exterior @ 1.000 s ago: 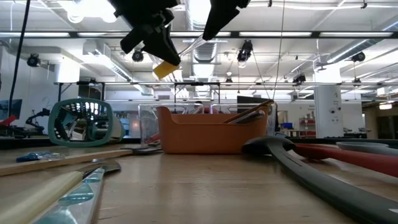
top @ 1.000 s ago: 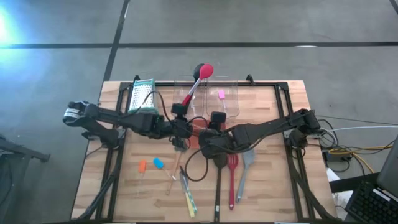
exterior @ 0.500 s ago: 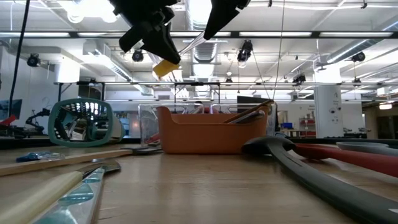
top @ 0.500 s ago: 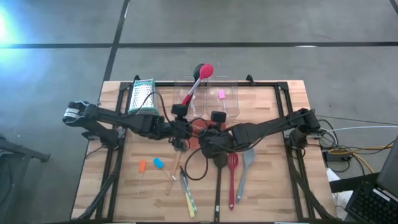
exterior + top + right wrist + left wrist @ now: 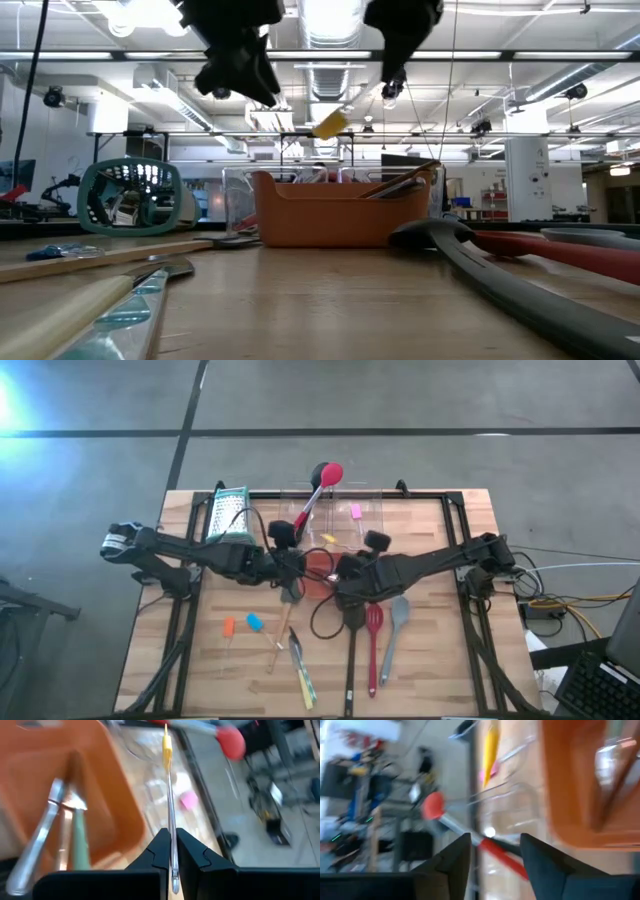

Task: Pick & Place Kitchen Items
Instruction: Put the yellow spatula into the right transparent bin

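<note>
**Yellow-tipped pick held above the orange tray**

I note a slatted wooden desk (image 5: 440, 660). Near its middle stands a smooth orange tray (image 5: 330, 215) beside clear plastic tubs (image 5: 365, 520), with a metal box grater (image 5: 228, 512) toward the far left corner. Long red, black and grey spatulas (image 5: 375, 645) lie flat toward the near edge. The right gripper (image 5: 170, 862) is clamped on a thin metal pick with a yellow tip (image 5: 166, 747), held over the tray's far side. The left gripper (image 5: 495, 855) hovers alongside, fingers apart, empty.
</note>
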Motion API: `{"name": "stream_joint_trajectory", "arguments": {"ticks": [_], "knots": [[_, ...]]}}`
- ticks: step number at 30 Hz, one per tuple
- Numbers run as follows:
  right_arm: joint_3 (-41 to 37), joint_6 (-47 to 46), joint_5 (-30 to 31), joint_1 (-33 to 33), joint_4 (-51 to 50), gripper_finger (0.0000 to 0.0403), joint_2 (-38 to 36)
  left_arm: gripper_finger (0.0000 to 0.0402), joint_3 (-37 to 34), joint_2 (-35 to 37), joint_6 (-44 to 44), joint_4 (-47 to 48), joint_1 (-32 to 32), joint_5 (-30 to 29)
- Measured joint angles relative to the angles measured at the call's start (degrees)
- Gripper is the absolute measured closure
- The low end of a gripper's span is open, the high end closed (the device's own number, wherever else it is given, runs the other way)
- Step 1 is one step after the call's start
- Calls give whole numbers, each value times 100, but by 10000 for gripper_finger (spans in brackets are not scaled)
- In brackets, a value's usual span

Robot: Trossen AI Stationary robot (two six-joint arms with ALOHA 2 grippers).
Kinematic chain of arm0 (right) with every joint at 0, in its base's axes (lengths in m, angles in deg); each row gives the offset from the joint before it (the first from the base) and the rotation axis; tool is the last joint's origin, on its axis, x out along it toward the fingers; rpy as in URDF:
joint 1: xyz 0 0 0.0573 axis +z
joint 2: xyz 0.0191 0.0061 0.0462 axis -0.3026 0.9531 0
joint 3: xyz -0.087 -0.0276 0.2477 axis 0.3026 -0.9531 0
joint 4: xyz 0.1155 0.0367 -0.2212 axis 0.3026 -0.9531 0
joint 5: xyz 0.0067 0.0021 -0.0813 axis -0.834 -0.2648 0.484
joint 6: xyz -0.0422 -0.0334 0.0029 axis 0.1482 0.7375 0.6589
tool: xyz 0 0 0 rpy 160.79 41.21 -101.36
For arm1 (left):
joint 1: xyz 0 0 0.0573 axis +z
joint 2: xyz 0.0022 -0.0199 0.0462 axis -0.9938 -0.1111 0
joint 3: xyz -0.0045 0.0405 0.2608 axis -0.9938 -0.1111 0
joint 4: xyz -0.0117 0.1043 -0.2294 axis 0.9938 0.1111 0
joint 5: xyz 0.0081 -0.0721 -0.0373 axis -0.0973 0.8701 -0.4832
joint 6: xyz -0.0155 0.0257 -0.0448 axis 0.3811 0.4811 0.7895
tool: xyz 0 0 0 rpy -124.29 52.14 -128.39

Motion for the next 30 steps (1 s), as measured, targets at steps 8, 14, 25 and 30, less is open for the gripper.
{"name": "stream_joint_trajectory", "arguments": {"ticks": [8,14,25,30], "knots": [[-26,-558,95,-655,-557,394,0,207,-10,4,825,9,0,17],[-233,-412,71,-1398,-498,394,-42,211,-226,92,1427,37,-9,141],[-2321,905,-1249,-2412,3408,394,-1215,214,-879,857,2098,-340,-9,84],[-3115,376,-1252,-2695,4135,394,-1464,214,-1179,1225,2269,-919,-9,107]]}}
